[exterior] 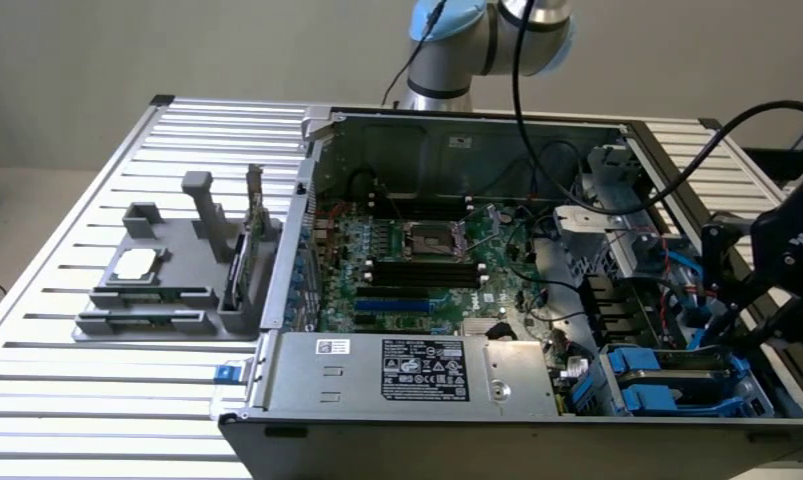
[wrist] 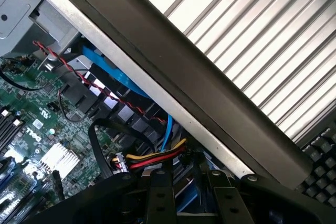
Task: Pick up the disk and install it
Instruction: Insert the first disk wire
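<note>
Exterior view: computer case lies open on the slatted worktop, circuit board facing up. The hand is down inside the case corner at the exterior view's right, over the drive bay. The disk sits low in that bay, silver face in a blue frame, directly under the hand and touching it or very close. Its long axis looks to run along the case's near wall; can't be sure from this angle.

Wrist view: looking past the hand along the case's side wall. Fingers are part-way apart with blue plastic of the disk between them. Reads as a grip on the frame, not an empty hand. Red and yellow wires and a blue cable run just beyond the fingertips, close to the disk.
</note>
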### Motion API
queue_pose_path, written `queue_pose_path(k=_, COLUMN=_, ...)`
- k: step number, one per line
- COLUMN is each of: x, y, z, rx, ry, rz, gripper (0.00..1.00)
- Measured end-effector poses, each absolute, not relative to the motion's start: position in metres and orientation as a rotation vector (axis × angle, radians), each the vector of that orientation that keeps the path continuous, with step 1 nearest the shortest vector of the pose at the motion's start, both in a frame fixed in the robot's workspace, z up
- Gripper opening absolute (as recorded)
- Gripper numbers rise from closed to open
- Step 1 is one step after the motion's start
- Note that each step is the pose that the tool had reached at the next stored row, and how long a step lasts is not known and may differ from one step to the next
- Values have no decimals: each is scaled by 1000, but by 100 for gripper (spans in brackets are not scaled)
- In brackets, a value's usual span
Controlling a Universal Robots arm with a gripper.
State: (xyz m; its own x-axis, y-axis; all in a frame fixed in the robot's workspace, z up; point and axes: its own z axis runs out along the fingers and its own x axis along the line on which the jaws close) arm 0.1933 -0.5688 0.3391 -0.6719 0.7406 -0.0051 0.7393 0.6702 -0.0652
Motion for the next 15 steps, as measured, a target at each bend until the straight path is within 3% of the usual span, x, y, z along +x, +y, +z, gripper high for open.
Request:
queue_pose_path(k=7, x=194, y=-569, z=338, rx=-1276, ry=-2839, rz=106, gripper=30)
queue_pose_path(k=9, x=194, y=-569, z=338, rx=-1279, ry=-2836, rz=109, gripper=28)
queue_pose_path(k=10, x=194, y=-569, z=338, rx=-1280, ry=-2834, rz=111, gripper=20)
queue_pose_path(k=15, x=194, y=-569, z=338, rx=-1286, ry=-2825, rz=118, gripper=20)
